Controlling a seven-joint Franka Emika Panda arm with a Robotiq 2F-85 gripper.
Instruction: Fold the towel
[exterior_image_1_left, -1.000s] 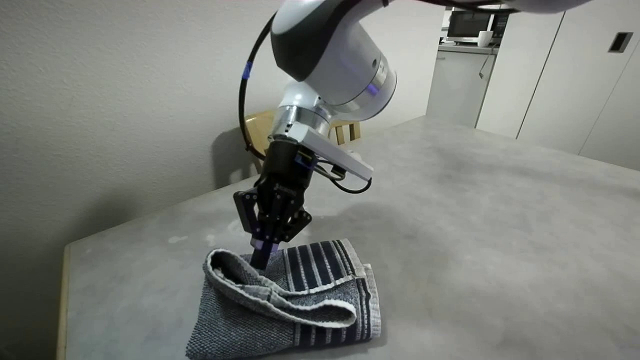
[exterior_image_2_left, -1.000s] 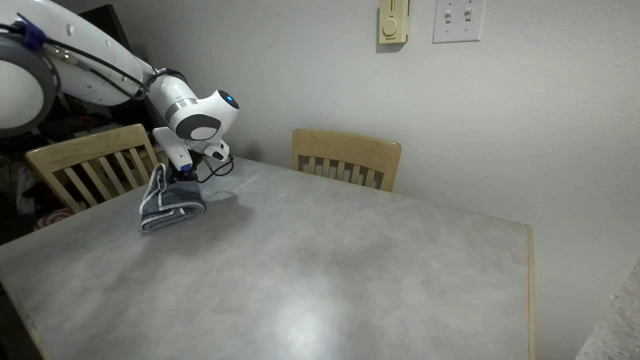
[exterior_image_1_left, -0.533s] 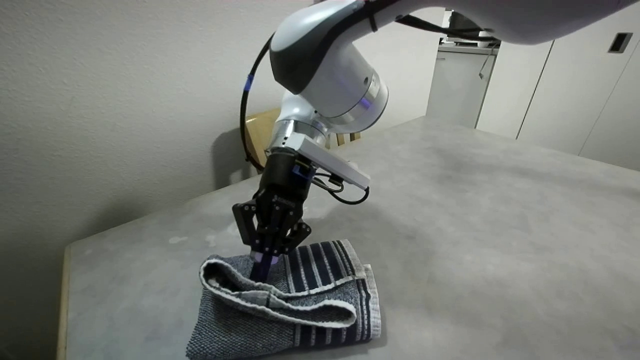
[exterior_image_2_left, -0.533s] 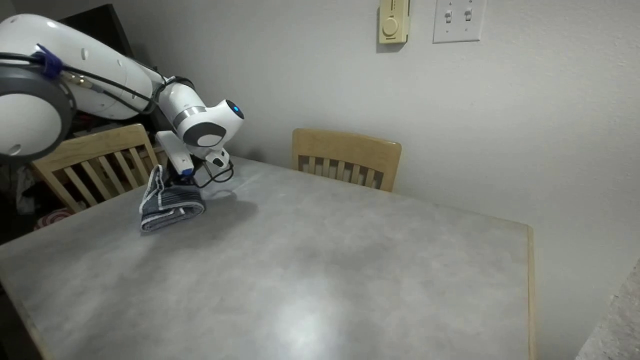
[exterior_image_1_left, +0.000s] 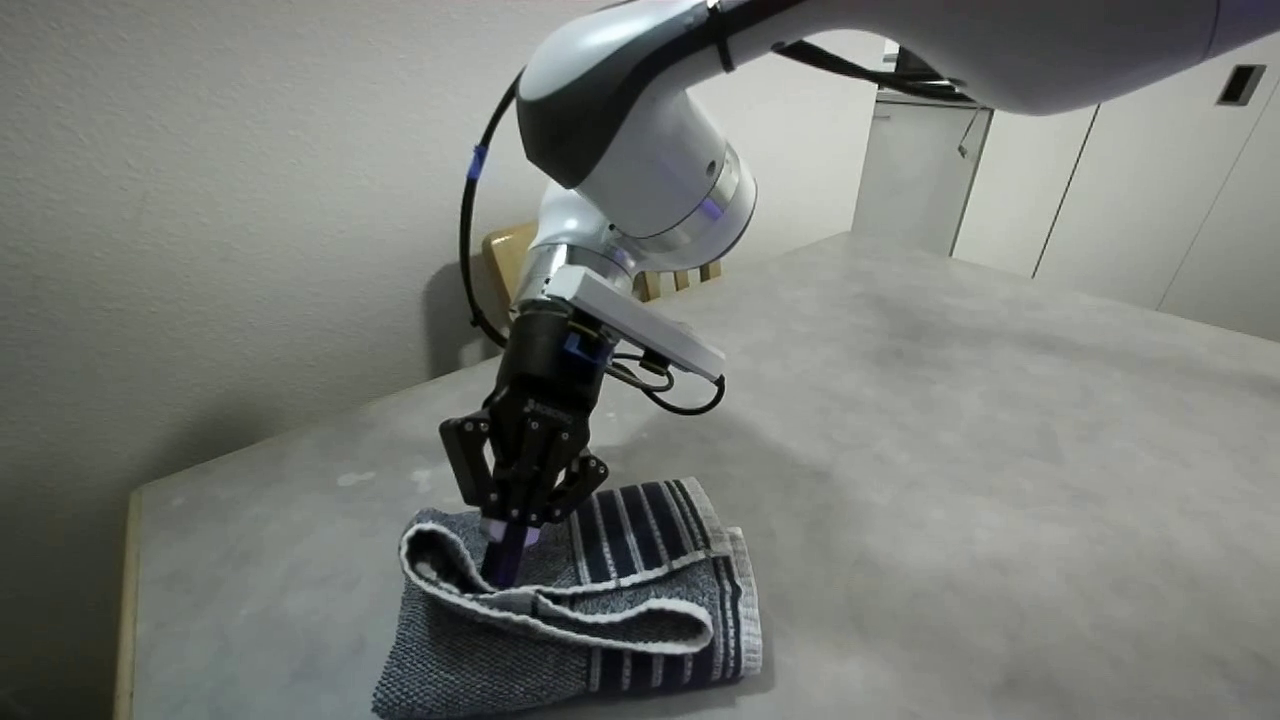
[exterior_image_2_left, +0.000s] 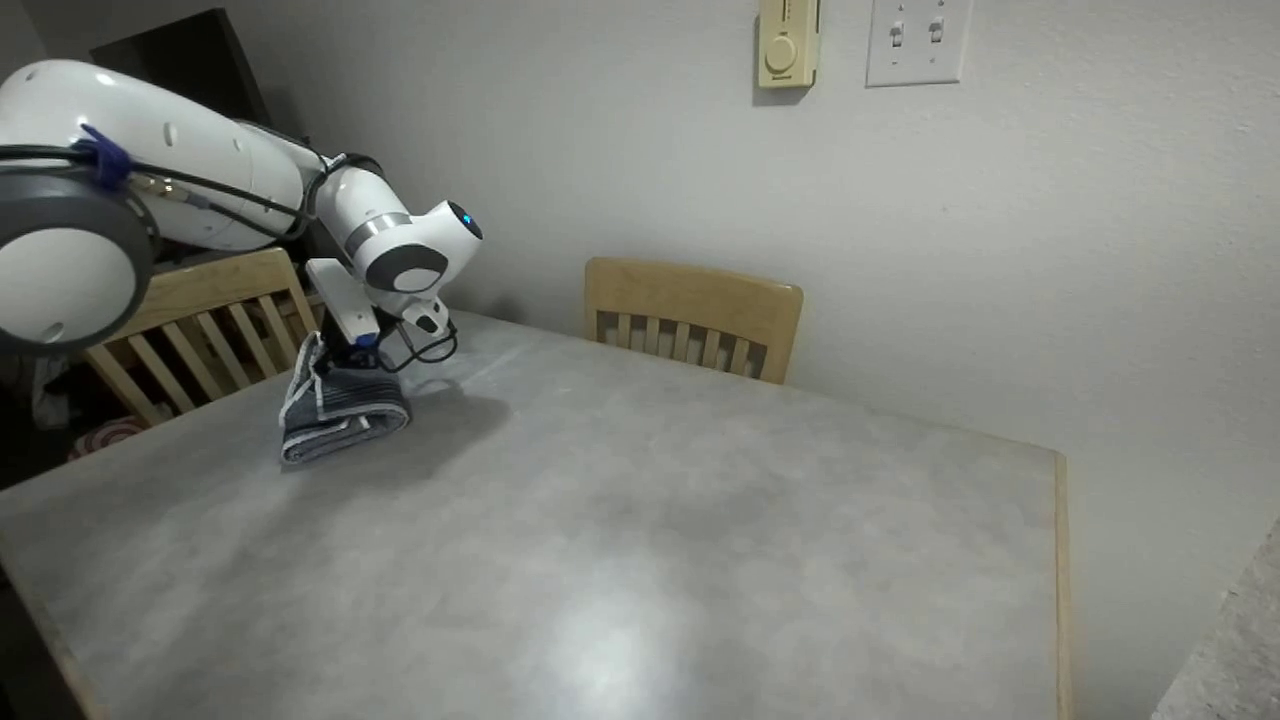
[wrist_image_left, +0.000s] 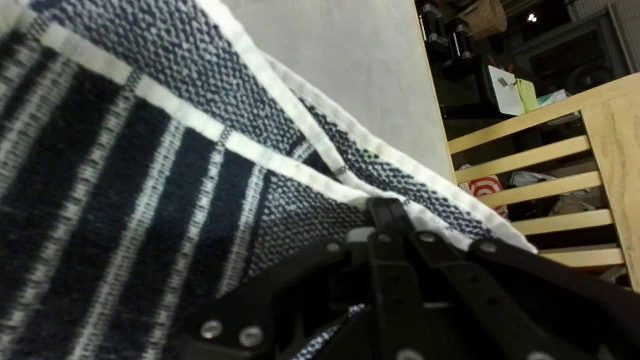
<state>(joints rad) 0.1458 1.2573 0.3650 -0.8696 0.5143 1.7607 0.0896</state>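
Towel (exterior_image_1_left: 570, 665) lies part-folded on the desk (exterior_image_1_left: 950, 480) before us, hem (exterior_image_1_left: 560, 629) rucked into loops; the tool (exterior_image_1_left: 503, 572), closed and seemingly empty, stands against it. Low, gentle outward sweeps should flatten it.

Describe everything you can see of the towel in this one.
The towel looks like terry cloth, flecked blue-grey, with white edging and dark bands of pale stripes. It lies folded in layers on the grey table, near an edge with a slatted wooden chair beyond. Its top edges curl into raised loops. The closed gripper points down into the fold, apparently touching the cloth; whether it pinches any, I can't tell.
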